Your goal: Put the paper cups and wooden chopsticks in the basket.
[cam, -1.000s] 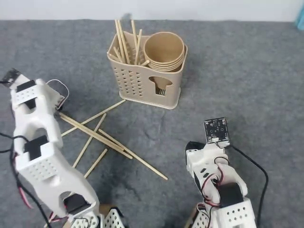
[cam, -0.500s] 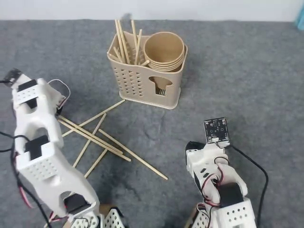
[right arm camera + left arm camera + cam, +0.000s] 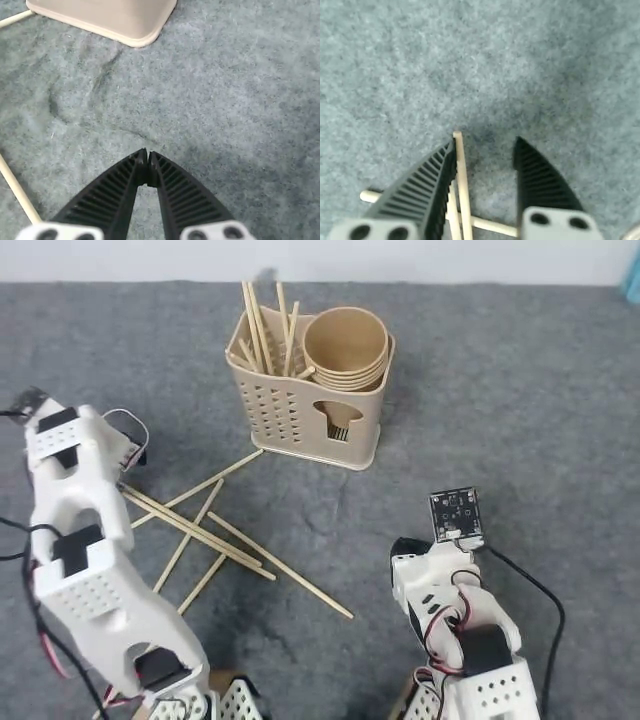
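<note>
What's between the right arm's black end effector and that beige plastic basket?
Bare grey carpet alone separates the right end effector from the beige plastic basket, as the right wrist view shows.

My high camera looks steeply down over the whole worktop [image 3: 520,390] from well above. Both wrist cameras ride low, facing it past their fingers [image 3: 427,190]; the right one shares the basket [image 3: 110,20] with the overhead view

Grey carpet [image 3: 520,390], pale wall [image 3: 400,260]
</note>
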### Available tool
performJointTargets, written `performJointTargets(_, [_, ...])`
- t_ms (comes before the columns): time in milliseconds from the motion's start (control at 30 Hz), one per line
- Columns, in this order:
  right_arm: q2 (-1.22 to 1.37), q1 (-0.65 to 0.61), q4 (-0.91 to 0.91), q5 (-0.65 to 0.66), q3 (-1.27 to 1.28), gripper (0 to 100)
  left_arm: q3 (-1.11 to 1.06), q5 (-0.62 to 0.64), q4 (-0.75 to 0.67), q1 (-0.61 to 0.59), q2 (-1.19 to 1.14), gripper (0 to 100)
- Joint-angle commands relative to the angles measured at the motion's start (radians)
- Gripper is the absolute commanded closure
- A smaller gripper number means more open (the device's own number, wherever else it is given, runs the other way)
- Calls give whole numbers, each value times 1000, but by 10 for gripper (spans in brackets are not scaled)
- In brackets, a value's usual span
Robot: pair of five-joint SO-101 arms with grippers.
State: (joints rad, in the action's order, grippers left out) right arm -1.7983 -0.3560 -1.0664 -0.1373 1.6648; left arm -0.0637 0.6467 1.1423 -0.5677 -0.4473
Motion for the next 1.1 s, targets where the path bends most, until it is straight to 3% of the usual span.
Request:
performJointTargets(0, [-5, 5, -7, 23, 20, 991, 21, 11, 2, 11, 6, 815])
performJointTargets(167, [-5, 7, -5, 23, 20, 991, -7, 11, -14, 9, -5, 863])
performJointTargets(600, [-5, 8, -5, 23, 20, 991, -10, 9, -20, 11, -14, 869])
performJointTargets(767, [-5, 8, -5, 23, 20, 991, 12, 8, -15, 11, -12, 996])
performJointTargets(1067, [-5, 10, -4, 23, 20, 991, 85, 6, 40, 29, -12, 989])
